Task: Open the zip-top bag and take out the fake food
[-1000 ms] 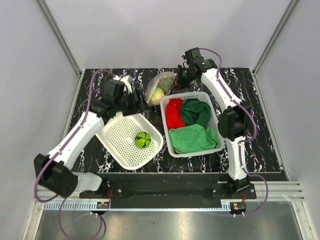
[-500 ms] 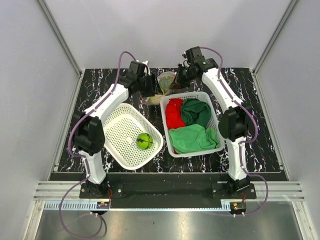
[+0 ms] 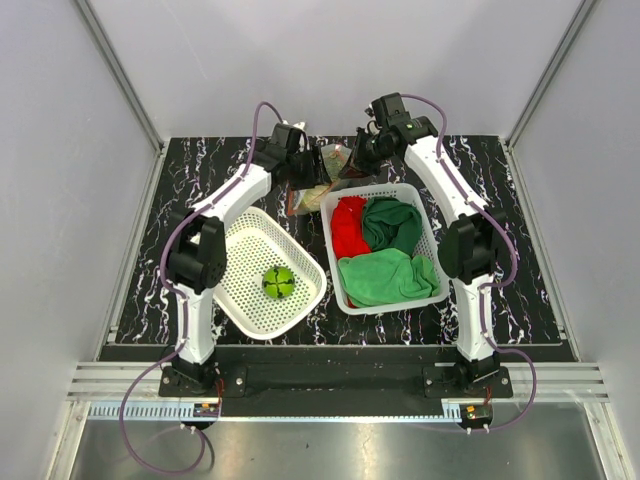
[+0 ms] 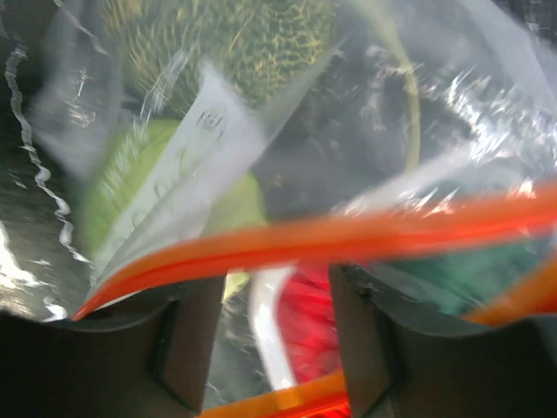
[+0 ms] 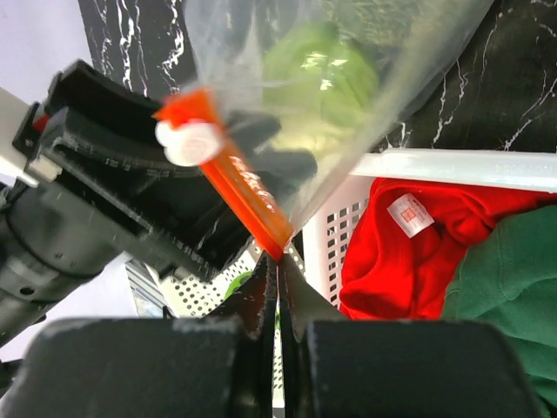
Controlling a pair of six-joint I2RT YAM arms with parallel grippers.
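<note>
Table (image 3: pixel 520 200): bag (image 4: pixel 452 113) holds cabbage ball (image 5: pixel 318 74); basket (image 3: pixel 240 250), green ball (image 3: pixel 279 282).

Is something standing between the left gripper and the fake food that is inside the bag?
Yes. The orange zip strip of the zip-top bag crosses right in front of the open left gripper, and clear plastic covers the pale green ball and the leafy piece behind it. The right gripper pinches the strip's end.
</note>
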